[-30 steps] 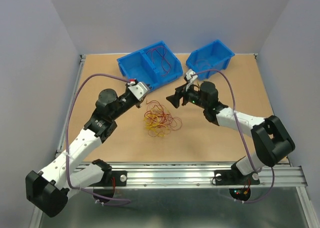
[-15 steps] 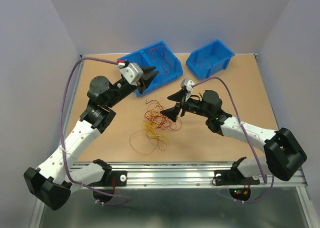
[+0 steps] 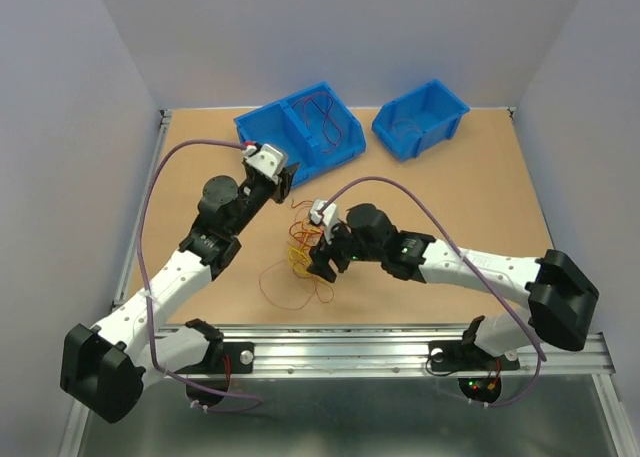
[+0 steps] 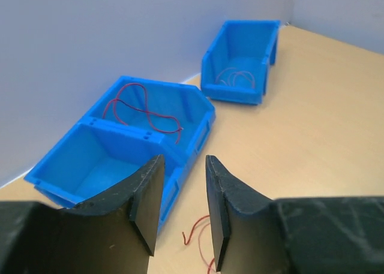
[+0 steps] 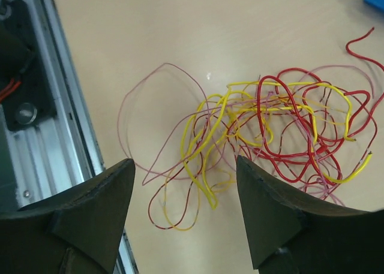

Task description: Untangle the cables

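Observation:
The cables (image 3: pixel 303 245) lie as a loose red, yellow and orange tangle on the table's middle, with one thin loop (image 3: pixel 285 282) trailing toward the near edge. My right gripper (image 3: pixel 320 262) hangs open just above the tangle's near side. In the right wrist view yellow and red strands (image 5: pixel 282 130) lie below the spread right gripper (image 5: pixel 184 166), and nothing is between its fingers. My left gripper (image 3: pixel 285 182) is behind the tangle, near the divided bin. In its wrist view the left gripper (image 4: pixel 183 166) is open and empty, with a red strand end (image 4: pixel 195 229) on the table below.
A divided blue bin (image 3: pixel 268 137) stands at the back, with a red cable (image 3: pixel 320 112) in its right compartment. A smaller blue bin (image 3: pixel 440 102) to its right holds a thin cable (image 3: pixel 403 130). A metal rail (image 3: pixel 400 342) runs along the near edge.
The left gripper went up to the divided bin, then drew back and opened. The right arm swung left and down over the tangle. One loop now trails toward the near edge.

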`<state>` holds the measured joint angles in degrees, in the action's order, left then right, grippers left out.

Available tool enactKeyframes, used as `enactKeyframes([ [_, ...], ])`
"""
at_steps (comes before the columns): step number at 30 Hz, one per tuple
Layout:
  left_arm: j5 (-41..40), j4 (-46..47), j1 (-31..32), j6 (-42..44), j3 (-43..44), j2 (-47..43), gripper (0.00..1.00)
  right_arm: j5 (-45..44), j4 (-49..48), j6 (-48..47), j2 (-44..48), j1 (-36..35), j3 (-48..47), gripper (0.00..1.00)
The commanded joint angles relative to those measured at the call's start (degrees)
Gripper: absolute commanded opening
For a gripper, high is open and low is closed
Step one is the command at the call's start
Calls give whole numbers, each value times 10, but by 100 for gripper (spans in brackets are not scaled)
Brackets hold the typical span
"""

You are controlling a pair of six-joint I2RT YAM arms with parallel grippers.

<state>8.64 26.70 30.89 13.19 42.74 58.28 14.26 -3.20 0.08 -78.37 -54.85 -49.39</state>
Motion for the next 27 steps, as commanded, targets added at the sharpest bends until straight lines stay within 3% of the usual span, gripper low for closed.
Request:
enactKeyframes([
  [1,-53,74,-44,-56,7,-16,45,-42,50,-54,-46,-49,-80,73],
  [3,-19,78,-102,-100,9,-19,47,-45,63,-82,-83,-81,-112,73],
  [7,13,82,-159,-129,12,-20,48,-50,77,-120,-144,-125,-169,73],
  [19,35,112,-205,-171,9,18,48,-42,183,-149,-330,-149,-320,68],
  [27,41,121,-210,-171,6,17,48,-61,232,-138,-382,-155,-366,67],
])
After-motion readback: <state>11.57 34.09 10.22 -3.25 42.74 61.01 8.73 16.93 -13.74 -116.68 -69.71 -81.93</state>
